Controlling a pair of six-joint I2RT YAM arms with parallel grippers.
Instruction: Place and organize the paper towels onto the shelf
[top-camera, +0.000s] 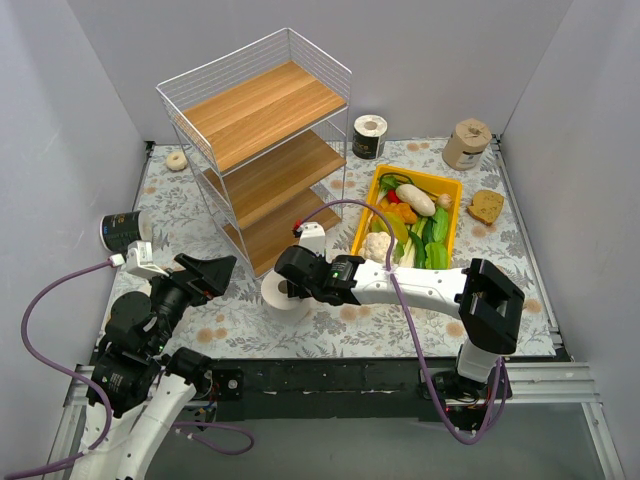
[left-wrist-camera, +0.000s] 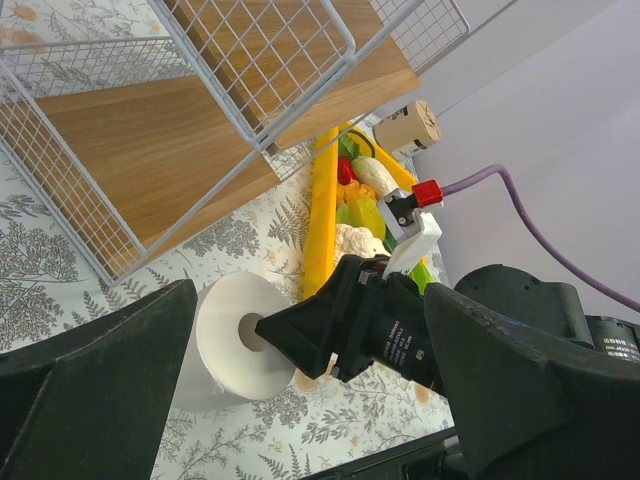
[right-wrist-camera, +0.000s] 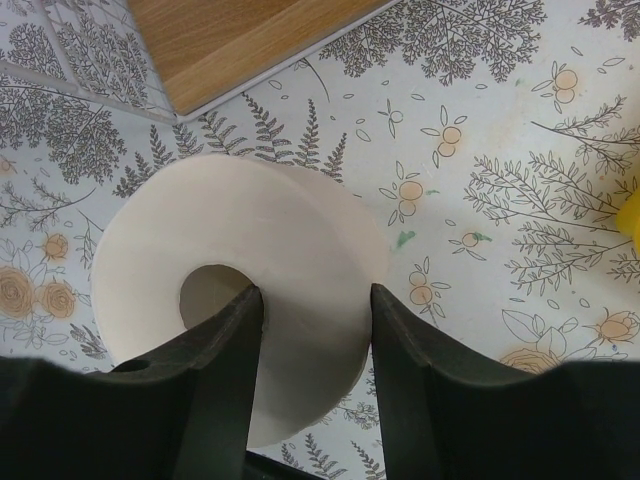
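A big white paper towel roll (top-camera: 268, 295) stands upright on the floral cloth in front of the shelf (top-camera: 265, 150). My right gripper (top-camera: 290, 283) is shut on its wall, one finger in the hollow core and one against the outside (right-wrist-camera: 315, 300). The roll also shows in the right wrist view (right-wrist-camera: 250, 250) and the left wrist view (left-wrist-camera: 235, 335). My left gripper (top-camera: 215, 270) is open and empty, hovering left of the roll (left-wrist-camera: 310, 295). One black-wrapped roll (top-camera: 368, 137) stands behind the shelf, another (top-camera: 122, 230) lies at the far left. A tan roll (top-camera: 465, 143) stands at the back right.
A yellow bin of vegetables (top-camera: 452, 205) sits right of the shelf, close to my right arm. A small beige ring (top-camera: 177, 159) lies at the back left. A bread slice (top-camera: 486, 206) lies at the right. All three shelf boards are bare. Grey walls enclose the table.
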